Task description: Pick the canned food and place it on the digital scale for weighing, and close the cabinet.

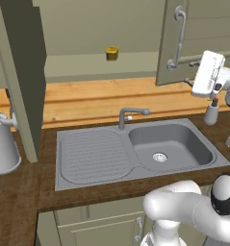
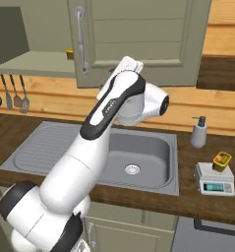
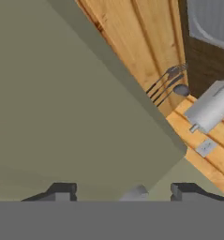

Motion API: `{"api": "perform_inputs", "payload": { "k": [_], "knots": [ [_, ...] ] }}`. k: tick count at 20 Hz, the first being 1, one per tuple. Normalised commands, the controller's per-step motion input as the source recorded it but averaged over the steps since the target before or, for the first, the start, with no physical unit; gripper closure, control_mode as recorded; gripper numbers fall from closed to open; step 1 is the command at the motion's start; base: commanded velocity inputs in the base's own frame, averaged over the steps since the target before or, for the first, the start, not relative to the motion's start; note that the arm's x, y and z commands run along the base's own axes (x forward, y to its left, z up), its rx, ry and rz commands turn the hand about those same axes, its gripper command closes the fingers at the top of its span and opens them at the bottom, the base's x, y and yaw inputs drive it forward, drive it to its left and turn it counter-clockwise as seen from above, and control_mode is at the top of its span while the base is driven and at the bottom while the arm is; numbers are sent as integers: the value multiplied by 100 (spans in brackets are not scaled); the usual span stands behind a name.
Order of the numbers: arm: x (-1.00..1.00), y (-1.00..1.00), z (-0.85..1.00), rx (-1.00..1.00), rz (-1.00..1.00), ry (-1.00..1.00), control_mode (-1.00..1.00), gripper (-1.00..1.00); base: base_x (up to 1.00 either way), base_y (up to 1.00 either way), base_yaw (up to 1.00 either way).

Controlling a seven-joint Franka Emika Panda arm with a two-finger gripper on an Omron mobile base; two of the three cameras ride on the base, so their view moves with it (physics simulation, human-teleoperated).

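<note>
— On the digital scale [image 2: 215, 181], right of the sink [image 2: 138, 162], sits the canned food [image 2: 221, 161]. And the end effector [image 3: 120, 191]?
— Fingers apart, pressed against the cabinet [image 2: 138, 42] door, grasping nothing.

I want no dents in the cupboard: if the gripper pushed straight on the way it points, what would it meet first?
Most likely the cabinet door: the hand view looks onto its olive panel close ahead of the gripper, though depth is hard to judge.
</note>
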Motion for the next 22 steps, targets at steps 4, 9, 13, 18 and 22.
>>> {"api": "perform_inputs", "payload": {
  "k": [4, 9, 13, 18, 22],
  "knots": [
    [69, 14, 19, 13, 8, 40, -100, -100, 0, 0, 0],
    [80, 21, 0, 5, 1, 11, -100, -100, 0, 0, 0],
    [49, 35, -22, 6, 0, 0, -100, -100, 0, 0, 0],
    [-33, 23, -6, 13, 2, -5, -100, -100, 0, 0, 0],
    [-100, -1, 26, 9, 0, -13, -100, -100, 0, 0, 0]
  ]
}}
